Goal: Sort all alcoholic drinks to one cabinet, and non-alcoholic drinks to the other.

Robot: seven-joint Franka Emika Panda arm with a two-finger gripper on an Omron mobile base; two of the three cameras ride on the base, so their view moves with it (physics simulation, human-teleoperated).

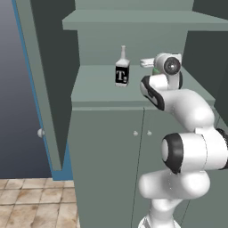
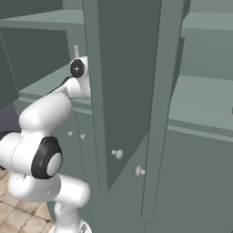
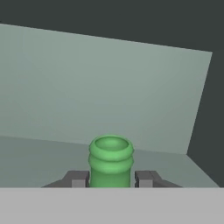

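Green glass fills the foreground of the hand view: the ringed neck of one green bottle (image 3: pixel 110 159) stands upright between the two dark fingertips (image 3: pixel 78 179), and the gripper (image 3: pixel 111 179) is narrowed onto it, one fingertip just beside each side of the neck. Behind it run the pale back wall and floor of the open cabinet (image 1: pixel 95 84). From the left base view, one square clear bottle (image 1: pixel 122 71) with a black label marked "T" stands upright on the cabinet's floor, just left of the robot's hand; a sliver of green (image 1: pixel 155 70) beside the wrist is probably the held bottle, though the arm hides most of it. That makes two bottles counted. One open cabinet door (image 2: pixel 129 91) dominates the right base view.
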